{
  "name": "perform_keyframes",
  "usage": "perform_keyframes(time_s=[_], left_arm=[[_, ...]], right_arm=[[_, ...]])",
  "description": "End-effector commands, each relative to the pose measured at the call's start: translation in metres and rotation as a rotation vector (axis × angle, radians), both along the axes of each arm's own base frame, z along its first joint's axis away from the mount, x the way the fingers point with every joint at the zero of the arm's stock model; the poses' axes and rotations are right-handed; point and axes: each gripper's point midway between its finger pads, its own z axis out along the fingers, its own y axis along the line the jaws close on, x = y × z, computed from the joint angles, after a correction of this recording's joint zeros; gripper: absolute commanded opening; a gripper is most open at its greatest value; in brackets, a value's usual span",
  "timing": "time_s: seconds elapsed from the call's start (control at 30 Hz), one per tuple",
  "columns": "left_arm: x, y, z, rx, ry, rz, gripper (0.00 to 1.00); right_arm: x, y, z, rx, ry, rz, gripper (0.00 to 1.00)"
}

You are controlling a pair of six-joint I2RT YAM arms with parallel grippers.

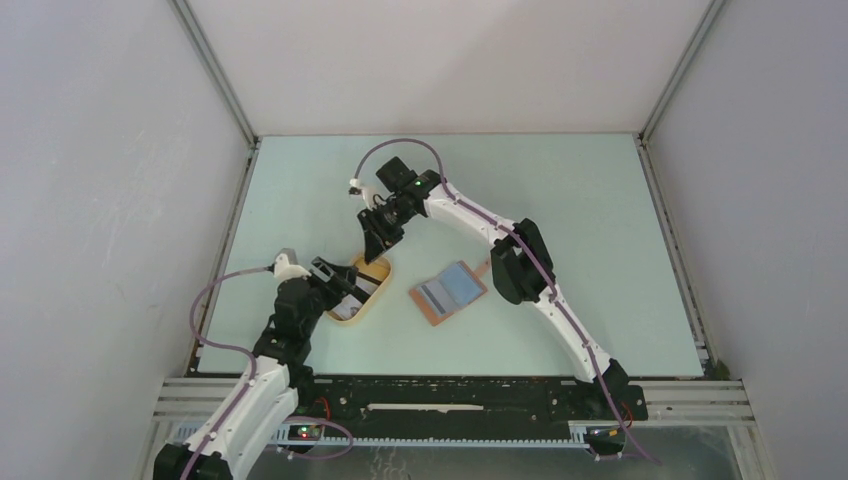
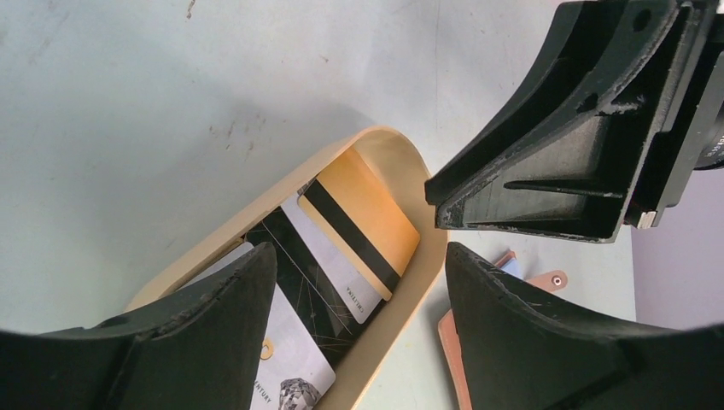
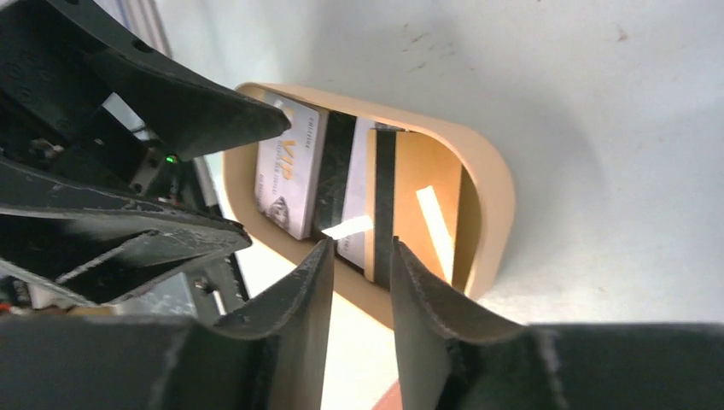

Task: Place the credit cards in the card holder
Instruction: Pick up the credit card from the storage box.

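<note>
I read: orange striped card point(image 3: 424, 171) in tan tray point(image 3: 499, 184) lies just beyond right gripper point(image 3: 363, 248), long axis pointing away | its jaws slightly parted, empty | left gripper point(image 2: 359, 256) wide, empty, alongside

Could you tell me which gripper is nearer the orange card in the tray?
Right. The right gripper hovers by the orange card; the left gripper hangs over the tray's other end.

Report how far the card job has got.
Done: reddish-brown leather card holder lies open. In hand: nothing; left pincer and right pincer hover open over the pale tan oval tray. Left: orange-yellow, white and black plastic credit cards lie in the tray.
</note>
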Motion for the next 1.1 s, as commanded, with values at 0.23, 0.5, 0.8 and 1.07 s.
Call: perform_keyframes(time_s=[0.23,0.5,0.8,1.07], left_arm=[[-0.002,-0.001,0.006,-0.015,-0.047,-0.015,0.71],[-0.013,0.013,0.012,0.03,-0.054,0.035,0.71],[-0.016,0.018,0.007,0.042,-0.033,0.056,0.73],[-0.016,0.018,0.005,0.043,-0.028,0.056,0.73]], right_arm=[[0.006,0.007,0.013,-0.047,-0.264,0.065,0.54],[0.01,0.01,-0.004,-0.12,-0.379,0.086,0.61],[0.017,0.011,-0.017,-0.199,-0.492,0.08,0.72],[0.017,0.01,-0.034,-0.235,-0.487,0.074,0.78]])
